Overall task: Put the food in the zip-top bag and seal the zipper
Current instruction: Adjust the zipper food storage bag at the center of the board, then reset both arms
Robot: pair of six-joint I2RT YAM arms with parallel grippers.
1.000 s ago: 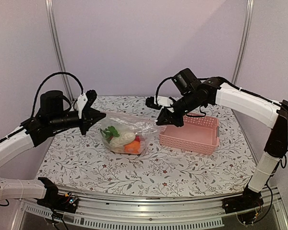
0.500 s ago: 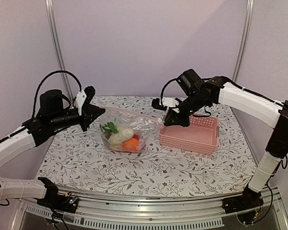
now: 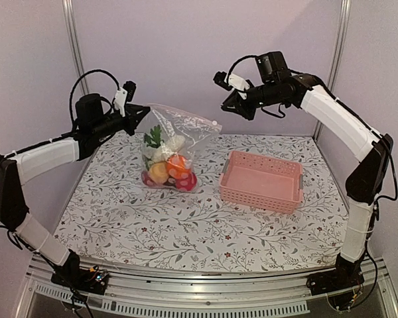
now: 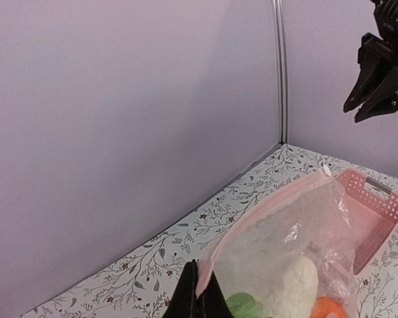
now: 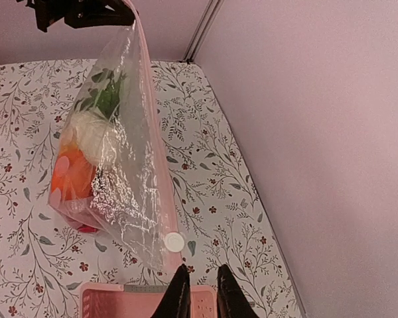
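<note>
- The left gripper (image 3: pixel 141 110) is raised above the left rear of the table (image 3: pixel 186 232). It is clenched on the top corner of the zip-top bag (image 3: pixel 182 132), right at one end of the zipper (image 3: pixel 182 114).
- In the left wrist view its fingers (image 4: pixel 199 297) are pressed together on the pink strip of the zipper (image 4: pixel 252 217), with the clear bag (image 4: pixel 278 245) spreading away from them.
- The bag hangs from that one corner, so the zipper slopes down to the right and ends in a small white tab (image 3: pixel 214 124).
- Whether the zipper is pressed shut along its whole length cannot be told.
- The food sits bunched in the lower end of the bag: a green leafy piece (image 3: pixel 153 137) on top, a white piece (image 3: pixel 174 144) beside it, then an orange piece (image 3: pixel 180 165), a yellow piece (image 3: pixel 158 173) and a red piece (image 3: pixel 186 181) lowest.
- The bag's bottom is down near the flowered tablecloth; whether it touches cannot be told.
- The right gripper (image 3: pixel 227 106) is up in the air to the right of the bag, apart from it and above the back of the table.
- In the right wrist view its jaws stand slightly parted with nothing between them (image 5: pixel 200 291). The bag (image 5: pixel 129 165) and its white tab (image 5: pixel 174 242) hang ahead of the fingertips without touching them.
- A pink perforated basket (image 3: pixel 262 192) stands on the table to the right of the bag, with nothing visible inside it.
</note>
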